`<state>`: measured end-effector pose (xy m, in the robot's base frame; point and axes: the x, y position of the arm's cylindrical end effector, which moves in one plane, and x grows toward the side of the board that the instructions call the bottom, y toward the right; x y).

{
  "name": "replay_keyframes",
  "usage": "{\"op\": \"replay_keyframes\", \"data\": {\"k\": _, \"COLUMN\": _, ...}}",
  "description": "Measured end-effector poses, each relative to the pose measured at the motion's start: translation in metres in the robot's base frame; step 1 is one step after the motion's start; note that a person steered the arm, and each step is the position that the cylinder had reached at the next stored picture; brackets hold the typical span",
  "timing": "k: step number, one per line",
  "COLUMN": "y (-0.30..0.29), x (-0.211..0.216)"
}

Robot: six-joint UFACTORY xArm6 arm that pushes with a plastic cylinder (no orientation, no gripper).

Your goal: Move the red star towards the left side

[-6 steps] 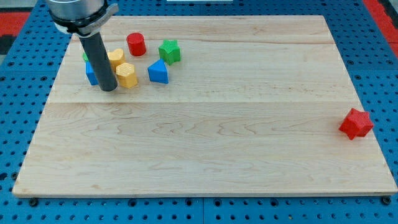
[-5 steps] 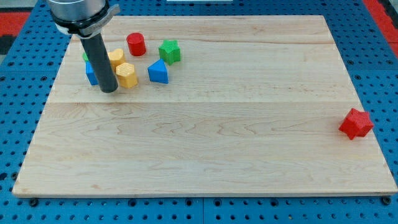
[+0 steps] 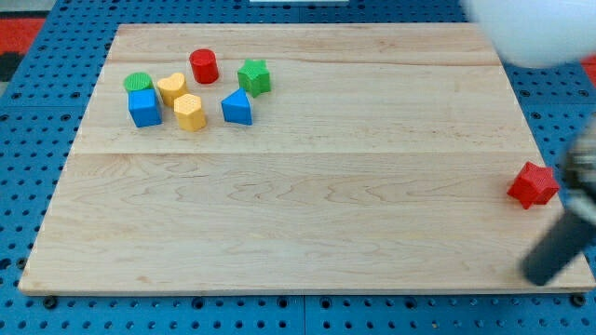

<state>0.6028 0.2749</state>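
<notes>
The red star [image 3: 533, 184] lies near the board's right edge, about midway down the view. My rod is blurred at the view's lower right, and my tip [image 3: 540, 276] sits below and slightly right of the red star, close to the board's right bottom corner. The tip is apart from the star.
A cluster sits at the board's upper left: green cylinder [image 3: 138, 82], blue cube [image 3: 144, 108], yellow heart-like block [image 3: 171, 87], yellow hexagon [image 3: 189, 112], red cylinder [image 3: 204, 66], green star [image 3: 253, 76], blue block [image 3: 237, 108]. The wooden board [image 3: 307, 214] lies on a blue pegboard.
The rod has left the cluster at the upper left and swung across to the lower right, beside the red star. No block has moved.
</notes>
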Motion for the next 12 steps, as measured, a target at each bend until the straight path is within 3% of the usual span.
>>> {"op": "replay_keyframes", "data": {"k": 1, "y": 0.069, "x": -0.039}}
{"op": "replay_keyframes", "data": {"k": 2, "y": 0.064, "x": -0.079}}
{"op": "replay_keyframes", "data": {"k": 4, "y": -0.035, "x": -0.124}}
{"op": "replay_keyframes", "data": {"k": 6, "y": -0.005, "x": -0.063}}
{"op": "replay_keyframes", "data": {"k": 8, "y": -0.119, "x": -0.098}}
{"op": "replay_keyframes", "data": {"k": 9, "y": -0.121, "x": -0.105}}
{"op": "replay_keyframes", "data": {"k": 10, "y": -0.101, "x": -0.075}}
{"op": "replay_keyframes", "data": {"k": 11, "y": -0.06, "x": -0.079}}
{"op": "replay_keyframes", "data": {"k": 12, "y": -0.055, "x": -0.113}}
